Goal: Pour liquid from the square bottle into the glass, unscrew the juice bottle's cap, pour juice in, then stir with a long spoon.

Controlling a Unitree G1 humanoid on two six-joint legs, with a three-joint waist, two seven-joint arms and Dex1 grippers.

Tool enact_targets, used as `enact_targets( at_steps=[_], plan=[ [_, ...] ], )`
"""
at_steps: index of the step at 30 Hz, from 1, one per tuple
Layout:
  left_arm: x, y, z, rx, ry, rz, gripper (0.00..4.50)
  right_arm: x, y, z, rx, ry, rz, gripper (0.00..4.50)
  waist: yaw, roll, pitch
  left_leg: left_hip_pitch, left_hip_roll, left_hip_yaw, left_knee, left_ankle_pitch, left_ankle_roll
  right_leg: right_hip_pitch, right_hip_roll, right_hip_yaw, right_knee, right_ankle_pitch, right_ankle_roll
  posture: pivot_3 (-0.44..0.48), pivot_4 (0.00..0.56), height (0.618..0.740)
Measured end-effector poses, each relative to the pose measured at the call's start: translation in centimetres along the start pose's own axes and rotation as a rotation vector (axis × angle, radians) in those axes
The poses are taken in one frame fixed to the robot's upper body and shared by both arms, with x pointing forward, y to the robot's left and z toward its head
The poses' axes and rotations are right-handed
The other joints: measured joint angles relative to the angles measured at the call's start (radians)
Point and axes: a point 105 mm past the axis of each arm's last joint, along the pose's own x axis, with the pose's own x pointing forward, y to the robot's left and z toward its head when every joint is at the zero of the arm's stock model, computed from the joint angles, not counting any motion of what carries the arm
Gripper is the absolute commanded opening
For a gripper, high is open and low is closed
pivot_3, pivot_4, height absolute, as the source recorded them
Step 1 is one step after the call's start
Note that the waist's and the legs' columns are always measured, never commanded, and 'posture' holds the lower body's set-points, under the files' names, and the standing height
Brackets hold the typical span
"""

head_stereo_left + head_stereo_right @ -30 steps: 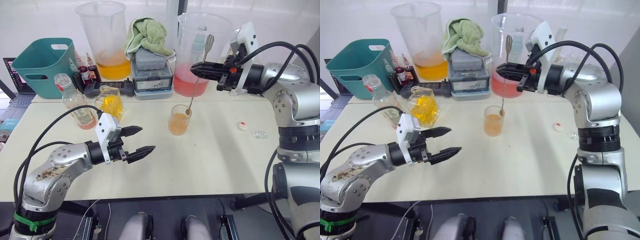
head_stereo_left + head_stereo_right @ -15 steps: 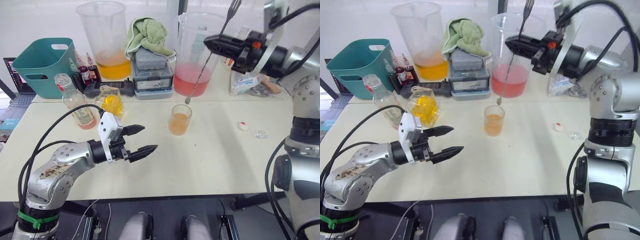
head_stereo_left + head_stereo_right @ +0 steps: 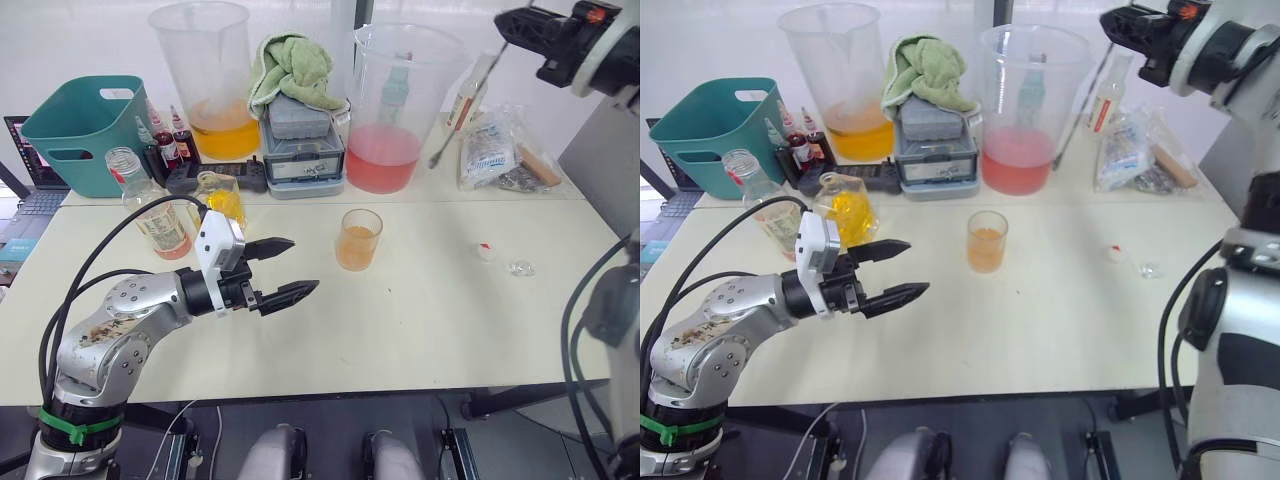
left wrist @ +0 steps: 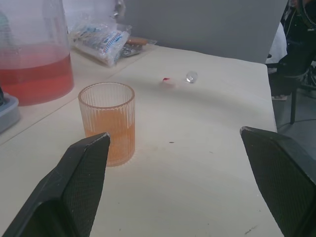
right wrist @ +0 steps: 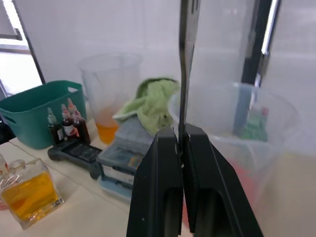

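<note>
The ribbed glass [image 3: 359,238] holds orange liquid and stands mid-table, also close up in the left wrist view [image 4: 107,121]. My left gripper [image 3: 303,263] hovers open and empty just left of it, above the table. The square bottle [image 3: 222,200] with yellow liquid stands behind that arm. Beside it is the juice bottle [image 3: 150,205], uncapped, with a little pink liquid at its bottom. My right gripper [image 3: 503,22] is high at the back right, shut on the long spoon [image 3: 465,100], which slants down left of the packets. In the right wrist view the fingers [image 5: 165,187] pinch the handle.
A jug of pink liquid [image 3: 400,110], a jug of orange liquid [image 3: 205,80], a grey box with a green towel [image 3: 295,70] and a teal basket [image 3: 85,130] line the back. Plastic packets [image 3: 495,150] lie at back right. A small cap [image 3: 485,251] lies right of the glass.
My right gripper has lifted the spoon out of the glass and carried it up and to the right. The left gripper has edged slightly toward the glass.
</note>
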Motion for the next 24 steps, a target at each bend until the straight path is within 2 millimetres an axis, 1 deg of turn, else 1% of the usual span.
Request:
enact_targets(
  at_steps=[1,3,4,5,7,8,9,13,16,18,21,24],
  plan=[
    [-0.1,0.0,0.0,0.008,0.003,0.005,4.45,-0.2,-0.5,-0.7,0.018,0.048,-0.013,0.00,0.000,0.000,0.000,0.000,0.000,0.000,0.000,0.000,0.001,0.001,0.000,0.000,-0.002,0.000,0.000,0.000,0.150,0.740],
    [-0.3,0.0,-0.3,0.010,0.023,0.018,4.45,-0.1,-1.4,-2.9,0.016,0.181,-0.051,0.00,-0.005,0.000,0.000,0.000,0.000,0.000,-0.001,-0.001,0.001,0.001,0.000,0.000,-0.005,0.000,0.000,0.000,0.150,0.740],
    [-0.5,0.1,-0.7,0.015,0.049,0.031,4.45,0.0,-1.8,-4.3,0.003,0.267,-0.072,0.00,-0.008,0.000,0.000,0.000,0.000,0.000,-0.001,-0.001,0.002,0.001,0.000,0.000,-0.005,0.000,0.000,0.000,0.150,0.740],
    [-0.7,0.2,-1.5,0.025,0.099,0.054,4.45,0.0,-2.3,-6.6,0.004,0.381,-0.094,0.00,-0.012,0.000,0.000,0.000,0.000,0.000,-0.001,-0.001,0.002,0.001,0.000,0.000,-0.005,0.000,0.000,0.000,0.150,0.740],
    [-0.8,0.3,-2.3,0.030,0.135,0.080,4.45,0.0,-3.1,-9.6,0.008,0.509,-0.115,0.00,-0.014,0.002,0.001,-0.001,0.000,0.001,-0.001,-0.001,0.002,0.000,0.000,0.001,-0.004,0.000,0.000,0.000,0.150,0.740],
    [-0.8,0.3,-2.6,0.024,0.138,0.087,4.45,0.2,-3.3,-10.8,0.028,0.550,-0.114,0.00,-0.015,0.003,0.002,-0.002,0.000,0.001,-0.001,-0.001,0.001,-0.001,0.000,0.001,-0.004,0.000,0.000,0.000,0.150,0.740],
    [-0.8,0.2,-2.7,0.020,0.136,0.090,4.45,0.3,-3.3,-11.5,0.047,0.576,-0.108,0.00,-0.015,0.004,0.003,-0.002,0.000,0.001,-0.001,-0.001,0.001,-0.001,0.000,0.001,-0.004,0.000,0.001,0.000,0.150,0.740],
    [-0.7,0.1,-2.5,0.035,0.131,0.102,4.45,0.5,-3.3,-13.2,0.055,0.666,-0.093,0.00,-0.014,0.005,0.003,-0.002,0.000,0.001,-0.002,-0.001,0.001,-0.001,0.000,0.000,-0.004,0.000,0.001,0.000,0.150,0.740],
    [-0.8,0.1,-2.8,0.035,0.139,0.116,4.45,0.8,-3.1,-14.4,0.025,0.719,-0.064,0.00,-0.015,0.005,0.003,-0.002,0.000,0.001,-0.002,-0.001,0.001,-0.001,0.000,0.000,-0.004,0.000,0.001,0.000,0.150,0.740],
    [-0.9,-0.1,-2.8,0.033,0.131,0.130,4.45,1.4,-2.5,-15.6,0.042,0.749,-0.028,0.00,-0.016,0.005,0.003,-0.001,0.000,0.001,-0.002,0.000,0.001,0.000,0.000,0.000,-0.004,0.000,0.001,0.000,0.150,0.740],
    [-0.9,-0.6,-2.7,0.034,0.125,0.136,4.45,2.1,-1.9,-18.3,0.047,0.807,0.005,0.00,-0.017,0.004,0.003,-0.001,0.000,0.000,-0.002,0.000,0.000,0.000,0.001,-0.001,-0.003,0.000,0.001,0.000,0.150,0.740],
    [-1.5,-0.9,-3.4,0.038,0.166,0.157,4.45,2.4,-1.6,-21.9,0.073,0.877,-0.003,0.00,-0.016,0.004,0.003,-0.001,-0.001,0.000,-0.002,0.000,0.000,0.000,0.000,-0.001,-0.003,0.000,0.001,0.000,0.150,0.740]
  ],
)
